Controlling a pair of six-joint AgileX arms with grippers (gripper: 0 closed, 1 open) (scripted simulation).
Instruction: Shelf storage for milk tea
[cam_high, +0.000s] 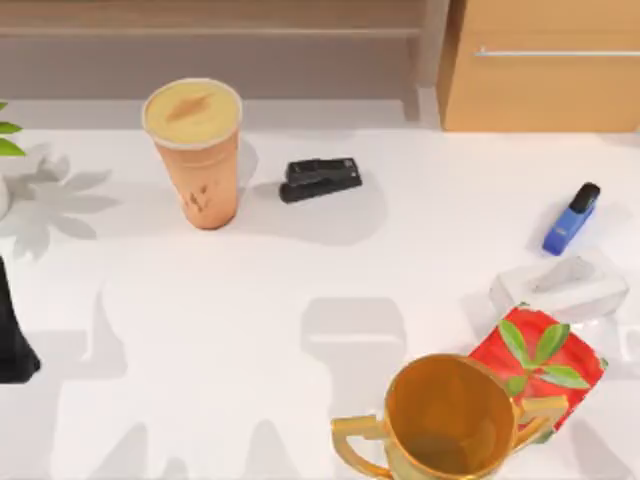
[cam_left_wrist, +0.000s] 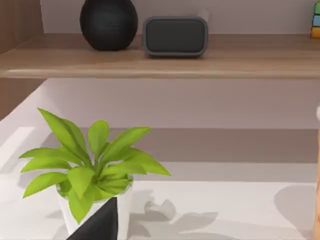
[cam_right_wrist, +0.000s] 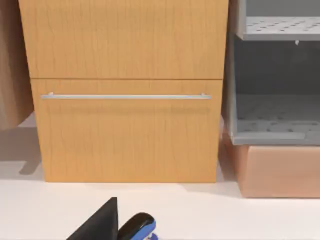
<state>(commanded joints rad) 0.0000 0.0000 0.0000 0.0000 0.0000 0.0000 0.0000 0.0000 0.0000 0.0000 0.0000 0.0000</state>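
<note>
While the tall tapered orange-tan milk tea cup stands upright on the white worktop, toward the back left, the long low wooden shelf runs along the back edge just behind it, apart from the cup. A black stapler lies just beside the cup, on its right. At the back right stands a light wooden cabinet with a silver bar handle. A blue stapler with a black tip lies near the right edge, and a white tissue box is in front of it. A red packet with green leaves touches a golden two-handled trophy cup at the front. A green leafy plant in a white pot stands at the far left, in front of the shelf.

The left arm shows as a dark shape at the left edge of the worktop, well apart from the cup. Whether the fingers of either arm are wide or narrow, I cannot tell.
</note>
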